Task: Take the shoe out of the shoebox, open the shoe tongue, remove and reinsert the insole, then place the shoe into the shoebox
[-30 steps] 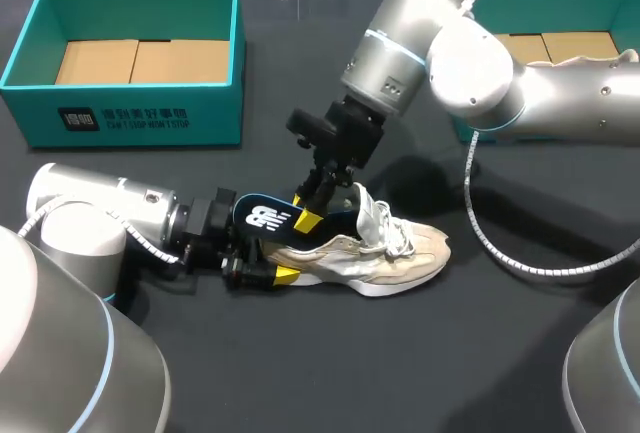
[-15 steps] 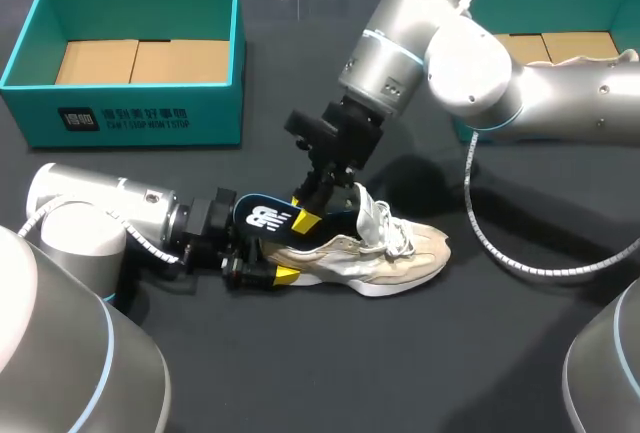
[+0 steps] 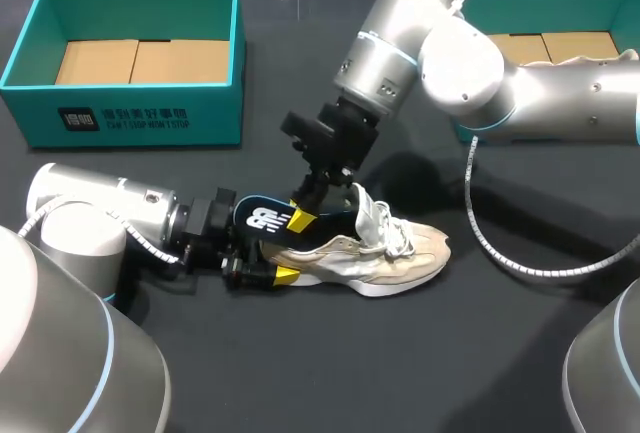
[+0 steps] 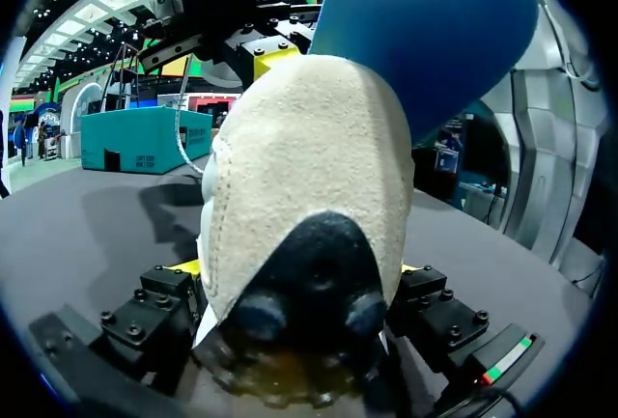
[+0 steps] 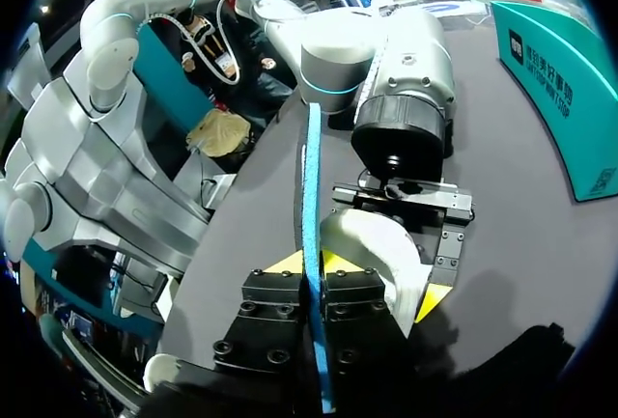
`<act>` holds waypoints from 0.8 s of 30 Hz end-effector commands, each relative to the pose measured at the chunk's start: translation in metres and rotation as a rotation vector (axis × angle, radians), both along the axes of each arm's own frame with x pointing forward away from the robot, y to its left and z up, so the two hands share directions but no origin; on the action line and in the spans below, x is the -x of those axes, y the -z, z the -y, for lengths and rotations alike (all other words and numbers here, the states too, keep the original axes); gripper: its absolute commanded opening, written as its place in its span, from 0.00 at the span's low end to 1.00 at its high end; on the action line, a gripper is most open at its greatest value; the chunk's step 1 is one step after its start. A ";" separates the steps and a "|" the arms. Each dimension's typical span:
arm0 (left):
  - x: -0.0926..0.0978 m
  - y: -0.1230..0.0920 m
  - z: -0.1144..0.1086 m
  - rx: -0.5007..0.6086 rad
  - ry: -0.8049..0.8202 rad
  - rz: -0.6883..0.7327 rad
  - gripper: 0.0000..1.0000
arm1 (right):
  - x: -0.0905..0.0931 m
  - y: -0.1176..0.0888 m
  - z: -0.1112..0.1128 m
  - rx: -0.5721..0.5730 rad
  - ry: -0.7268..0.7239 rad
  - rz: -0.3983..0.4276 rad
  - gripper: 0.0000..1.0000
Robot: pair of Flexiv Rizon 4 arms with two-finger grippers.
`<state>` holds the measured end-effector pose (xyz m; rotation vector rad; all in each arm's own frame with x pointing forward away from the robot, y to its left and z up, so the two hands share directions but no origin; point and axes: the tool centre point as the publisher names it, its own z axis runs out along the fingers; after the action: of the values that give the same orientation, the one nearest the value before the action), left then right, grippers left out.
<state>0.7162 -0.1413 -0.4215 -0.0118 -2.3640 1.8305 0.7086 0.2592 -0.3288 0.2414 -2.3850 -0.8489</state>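
Cream suede and mesh, the shoe point(image 3: 385, 251) lies on the dark counter point(image 3: 400, 363), its heel clamped from both sides by the left jaws. Just above, the right jaws are closed tight on the thin edge of the blue insole point(image 3: 262, 219) at its heel end. The toe end seems to sit inside the shoe. Draw it out along the shoe's length, rearward and upward, not sideways, keeping the heel clamp firm. The teal shoebox point(image 3: 215, 113) waits beyond, well apart.
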 end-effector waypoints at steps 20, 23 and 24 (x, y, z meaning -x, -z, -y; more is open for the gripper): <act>0.000 0.001 0.000 -0.001 0.000 0.000 0.00 | -0.007 -0.035 -0.034 -0.058 -0.055 -0.006 0.00; 0.000 0.001 0.000 -0.001 0.000 0.000 0.00 | -0.007 -0.035 -0.034 -0.058 -0.055 -0.006 0.00; 0.000 0.001 0.000 -0.001 0.000 0.000 0.00 | -0.008 -0.035 -0.036 -0.091 -0.062 -0.005 0.00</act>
<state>0.7163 -0.1413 -0.4214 -0.0117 -2.3639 1.8307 0.7161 0.2936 -0.2930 0.3283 -2.3388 -0.8979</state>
